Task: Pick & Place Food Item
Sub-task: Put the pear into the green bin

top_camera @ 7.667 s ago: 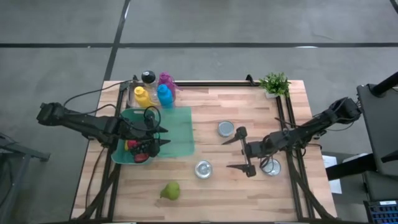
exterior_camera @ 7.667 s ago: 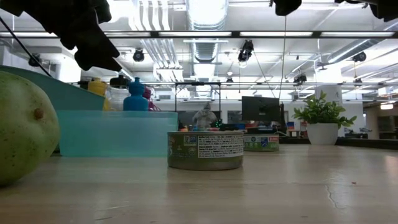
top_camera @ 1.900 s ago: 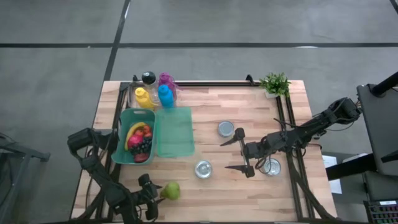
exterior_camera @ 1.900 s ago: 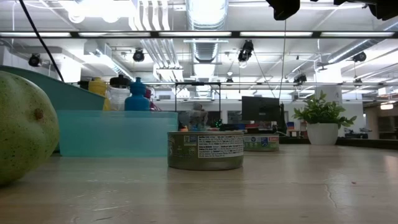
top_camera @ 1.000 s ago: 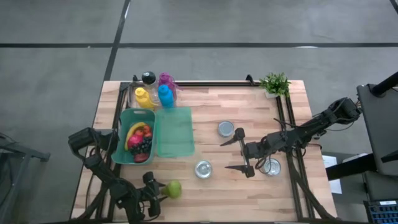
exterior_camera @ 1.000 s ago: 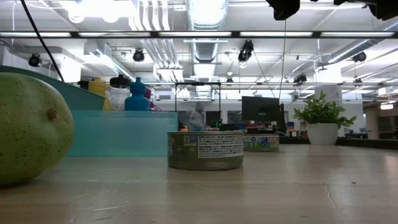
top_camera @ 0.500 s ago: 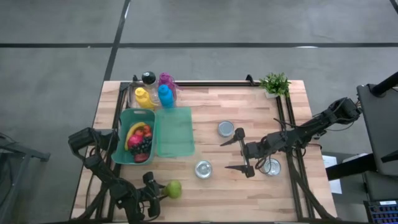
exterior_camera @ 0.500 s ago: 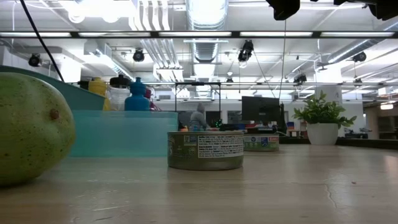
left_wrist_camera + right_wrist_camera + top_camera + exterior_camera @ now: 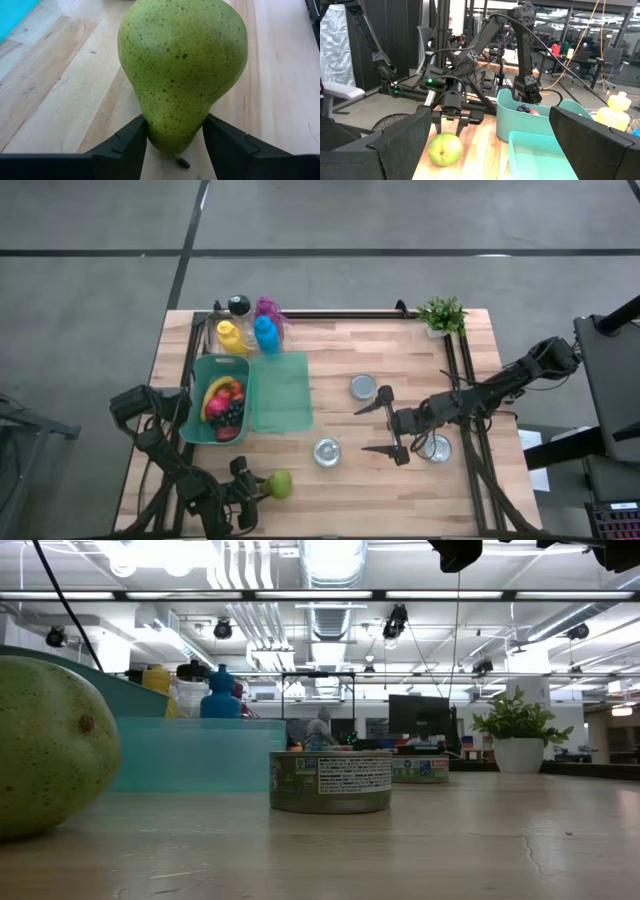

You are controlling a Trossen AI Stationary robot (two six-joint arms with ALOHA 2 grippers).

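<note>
Pear [image 9: 277, 484] lies on the worktop [image 9: 400, 350], well short of the teal basket [image 9: 219, 400] and on its near-edge side. The left gripper [image 9: 252, 488] has narrowed in the last second, and its fingers [image 9: 127, 145] now press both flanks of the pear's narrow end. That suggests the grasp is made and lifting toward the basket comes next. Beyond the pear, past the cans [image 9: 327, 451], the right gripper [image 9: 385, 428] waits spread wide.

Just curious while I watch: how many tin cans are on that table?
3: one can mid-table, one nearer the front, one under the right arm. None seem hidden.
</note>
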